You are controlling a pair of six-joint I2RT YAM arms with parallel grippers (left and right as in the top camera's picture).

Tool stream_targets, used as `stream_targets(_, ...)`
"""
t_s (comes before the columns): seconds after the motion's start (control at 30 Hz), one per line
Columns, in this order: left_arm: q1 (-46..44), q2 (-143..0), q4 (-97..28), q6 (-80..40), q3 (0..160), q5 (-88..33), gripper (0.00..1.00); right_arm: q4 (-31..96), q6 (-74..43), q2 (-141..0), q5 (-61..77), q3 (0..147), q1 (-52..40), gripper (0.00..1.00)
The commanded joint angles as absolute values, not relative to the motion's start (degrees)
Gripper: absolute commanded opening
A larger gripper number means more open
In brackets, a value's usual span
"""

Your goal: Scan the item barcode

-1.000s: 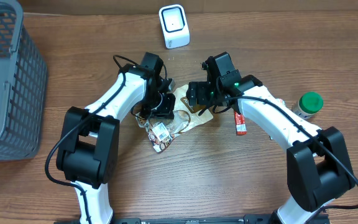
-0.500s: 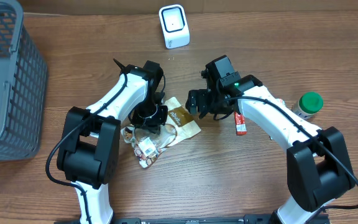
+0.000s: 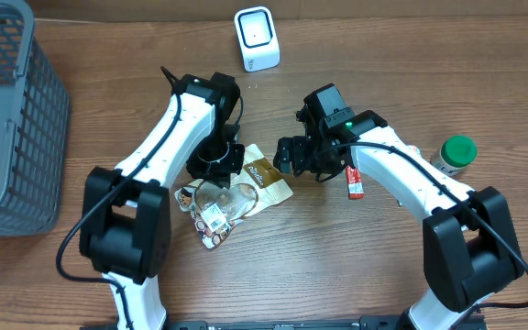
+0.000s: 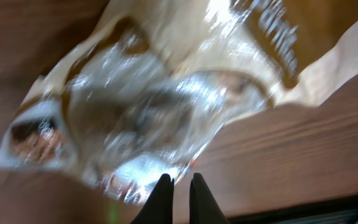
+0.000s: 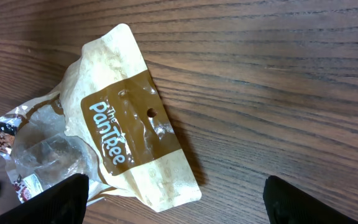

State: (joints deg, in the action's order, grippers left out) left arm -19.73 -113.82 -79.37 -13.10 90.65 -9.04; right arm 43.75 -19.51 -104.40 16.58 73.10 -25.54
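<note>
**Q:** In what state are the two claws shown?

**A:** The left claw (image 4: pixel 179 182) is shown fully closed, with its tips held above the snack bag (image 4: pixel 166 93). No fold of film is pinched between them. The right claw (image 5: pixel 174 183) is shown spread wide, and nothing is held in it.

**Q:** Where is the item placed?

**A:** The snack bag appears to lie on the table (image 3: pixel 337 266), directly ahead of the left claw's tips and beneath the right claw, so it is bracketed by the two. A white barcode label (image 3: pixel 213 217) is carried at the end of the bag farthest from the right claw, and it is turned upward.

**Q:** How far is the task judged to be advanced?

**A:** An early stage is indicated. The bag lies beneath the left claw, but the scanner (image 3: pixel 256 38) is seen well apart from both claws, on their far side. The label is not presented to the scanner's face. Lifting the bag, turning the label toward the scanner and taking the reading are all judged to be left. A red packet (image 3: pixel 355 183) and a green-capped bottle (image 3: pixel 456 152) are seen on the right claw's outer side, apart from it.
</note>
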Motion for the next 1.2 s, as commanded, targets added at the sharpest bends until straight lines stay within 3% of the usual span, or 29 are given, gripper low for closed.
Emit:
stream_targets(0.0, -18.96, -109.75, -80.9, -20.14, 91.44, -1.34, 0.04, 43.4, -19.55, -103.59, 17.82, 72.97, -25.54, 0.91)
stream_targets(0.13, -18.15, -106.67, -82.52, -27.31, 90.5, 5.67, 0.05, 41.69, -19.4, -104.47, 20.05, 72.97, -26.09, 0.91)
stream_targets(0.53, -17.91, -99.53, -81.25, -30.11, 76.71, 5.98, 0.04, 31.66, -19.14, -104.81, 14.57, 72.97, -32.73, 0.91)
stream_targets(1.17, -17.17, -99.63, -60.69, -30.48, 61.41, 1.89, 0.04, 30.55, -19.9, -107.63, 8.16, 72.9, -36.03, 0.91)
